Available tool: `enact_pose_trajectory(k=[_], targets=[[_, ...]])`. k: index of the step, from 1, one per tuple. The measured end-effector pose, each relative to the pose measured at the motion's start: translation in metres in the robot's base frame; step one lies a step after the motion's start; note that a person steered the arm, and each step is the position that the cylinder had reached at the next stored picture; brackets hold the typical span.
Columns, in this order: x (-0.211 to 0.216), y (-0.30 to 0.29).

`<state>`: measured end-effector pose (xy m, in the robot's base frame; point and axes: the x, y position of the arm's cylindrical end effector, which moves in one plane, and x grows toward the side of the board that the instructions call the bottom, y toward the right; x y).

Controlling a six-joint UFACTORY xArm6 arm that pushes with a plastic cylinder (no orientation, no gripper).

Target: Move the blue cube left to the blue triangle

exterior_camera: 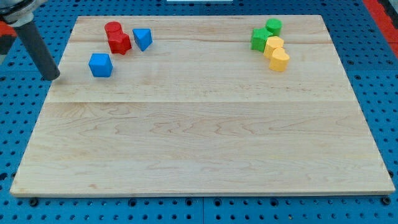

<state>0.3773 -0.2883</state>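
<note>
The blue cube (100,65) sits near the board's upper left. The blue triangle (142,38) lies up and to the right of it, near the view's top. A red cylinder (112,28) and a red star-shaped block (119,42) sit together between them, just left of the triangle. My tip (53,76) is at the board's left edge, left of the blue cube with a gap between them. The dark rod rises from it toward the view's top left corner.
At the upper right is a cluster: a green cylinder (273,26), a green block (260,39), a yellow block (273,45) and a yellow heart-shaped block (280,60). The wooden board (205,137) lies on a blue pegboard (380,74).
</note>
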Motion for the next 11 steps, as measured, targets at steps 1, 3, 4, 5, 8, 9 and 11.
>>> enact_pose_trajectory(k=[1, 3, 4, 5, 8, 9, 11], targets=[[-0.016, 0.000], [-0.012, 0.006], [-0.012, 0.041], [-0.012, 0.096], [0.002, 0.133], [-0.009, 0.159], [-0.063, 0.136]])
